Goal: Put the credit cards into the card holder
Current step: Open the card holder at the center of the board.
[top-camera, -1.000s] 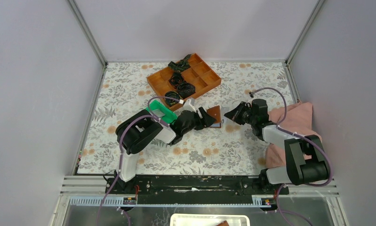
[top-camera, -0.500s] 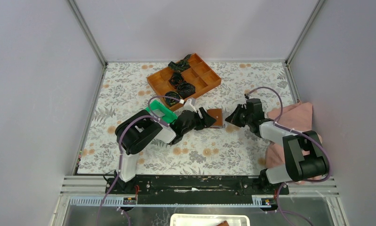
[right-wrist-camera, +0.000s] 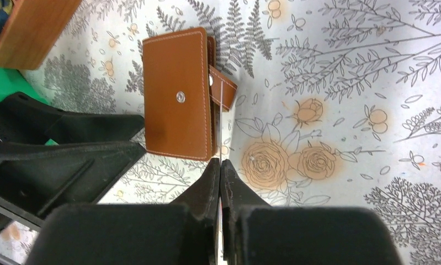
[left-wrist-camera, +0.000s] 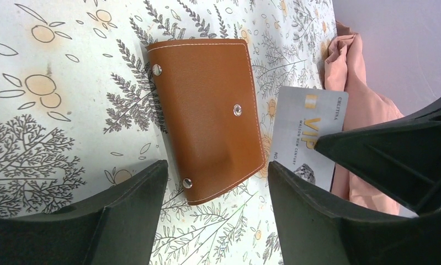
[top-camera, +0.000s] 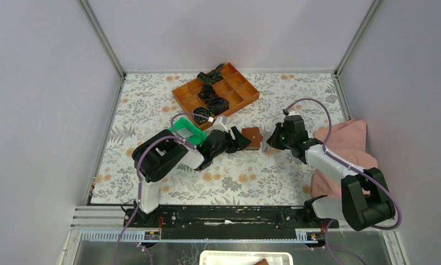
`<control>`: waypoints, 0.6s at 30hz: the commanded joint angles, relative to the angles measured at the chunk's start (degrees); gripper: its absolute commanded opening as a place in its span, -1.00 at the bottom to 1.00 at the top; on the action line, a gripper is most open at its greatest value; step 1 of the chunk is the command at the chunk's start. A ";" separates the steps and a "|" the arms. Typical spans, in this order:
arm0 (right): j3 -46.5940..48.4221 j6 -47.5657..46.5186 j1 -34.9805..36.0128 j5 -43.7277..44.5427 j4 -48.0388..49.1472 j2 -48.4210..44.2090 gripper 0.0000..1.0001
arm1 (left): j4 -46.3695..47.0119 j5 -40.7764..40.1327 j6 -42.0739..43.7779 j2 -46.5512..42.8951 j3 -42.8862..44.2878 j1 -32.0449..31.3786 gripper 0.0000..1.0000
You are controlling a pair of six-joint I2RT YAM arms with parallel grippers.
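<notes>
The brown card holder (left-wrist-camera: 207, 116) lies flat on the floral table cover, folded, with its snap tab (right-wrist-camera: 223, 88) sticking out on the side towards the right arm. My left gripper (left-wrist-camera: 217, 168) stands open, one finger on each side of the holder's near end, apart from it. My right gripper (right-wrist-camera: 221, 163) is shut on a silver credit card (left-wrist-camera: 309, 130) marked VIP. The right wrist view shows that card (right-wrist-camera: 221, 118) edge-on, its far end at the snap tab. From above, the two grippers (top-camera: 244, 139) (top-camera: 269, 141) face each other across the holder (top-camera: 253, 137).
An orange compartment tray (top-camera: 245, 91) with black coiled items stands at the back. A green tray (top-camera: 186, 130) sits by the left arm's wrist. A pink cloth (top-camera: 347, 143) lies at the right, under the right arm. Grey walls enclose the table.
My right gripper has turned with the card, close to the holder's tab side. The holder looked tilted before and lies flat now. The left gripper stays open.
</notes>
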 commanded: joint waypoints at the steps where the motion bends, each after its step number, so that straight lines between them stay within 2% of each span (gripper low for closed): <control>1: 1.77 -2.32 0.76 1.85 -4.36 -1.50 -1.00 | -0.64 0.23 1.63 -1.06 -1.32 0.74 0.48; 18: 5.00 -3.19 4.08 0.36 -5.17 3.96 -1.00 | -9.58 -2.63 7.54 -3.66 0.03 0.79 0.46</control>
